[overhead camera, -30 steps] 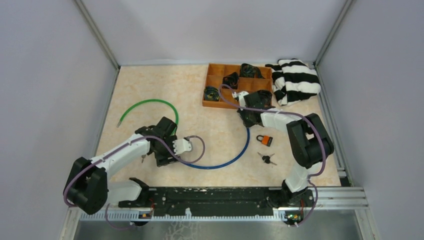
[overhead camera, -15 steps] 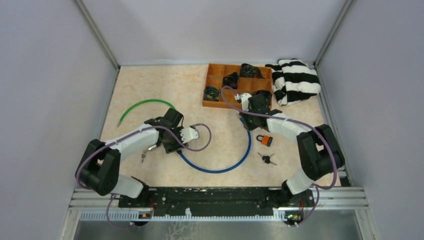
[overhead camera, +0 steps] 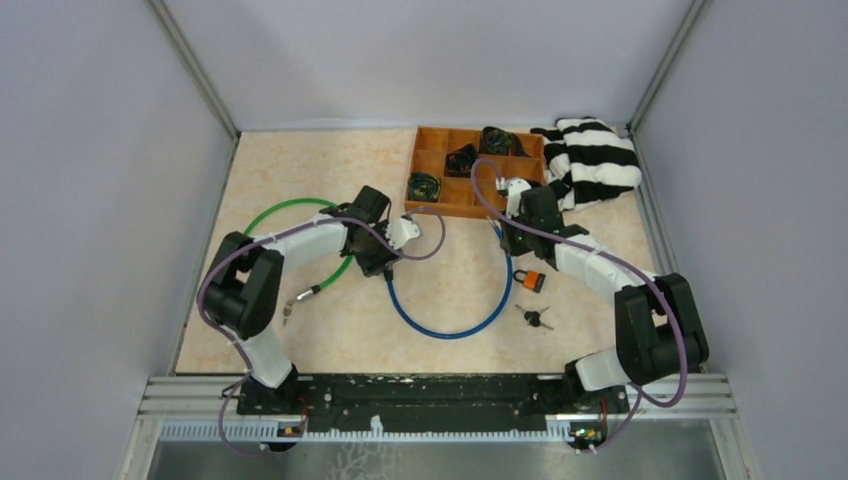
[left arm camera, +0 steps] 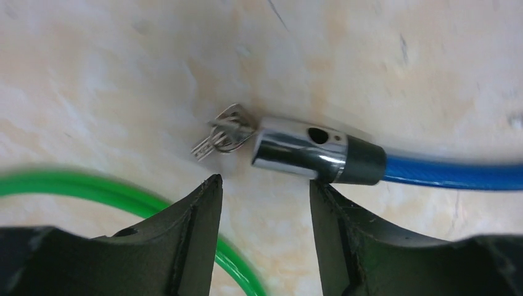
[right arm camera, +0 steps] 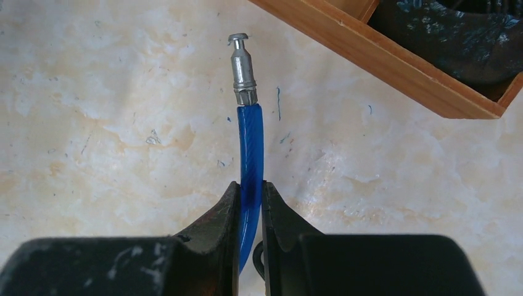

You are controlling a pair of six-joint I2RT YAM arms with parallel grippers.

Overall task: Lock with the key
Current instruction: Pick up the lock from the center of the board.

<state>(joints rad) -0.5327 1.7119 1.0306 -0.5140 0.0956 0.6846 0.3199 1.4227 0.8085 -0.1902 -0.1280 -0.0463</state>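
A blue cable lock (overhead camera: 450,333) lies in a loop on the table. Its chrome lock head (left arm camera: 302,151) has a bunch of keys (left arm camera: 221,135) in it and lies flat just beyond my left gripper (left arm camera: 265,185), which is open and empty, one finger (left arm camera: 324,203) right under the head. In the top view my left gripper (overhead camera: 385,263) is over that end. My right gripper (right arm camera: 251,191) is shut on the blue cable a little behind its metal pin end (right arm camera: 242,61). In the top view it (overhead camera: 510,243) is near the tray.
A green cable (overhead camera: 300,205) curves left of my left gripper and passes under it (left arm camera: 92,188). An orange padlock (overhead camera: 530,280) and black keys (overhead camera: 537,318) lie right of the blue loop. A wooden tray (overhead camera: 430,160) and a striped cloth (overhead camera: 595,160) are at the back right.
My left arm has swung away from me and to the right, and the blue lock head has moved with it. My right gripper has shifted right with the pin end. The loop has narrowed.
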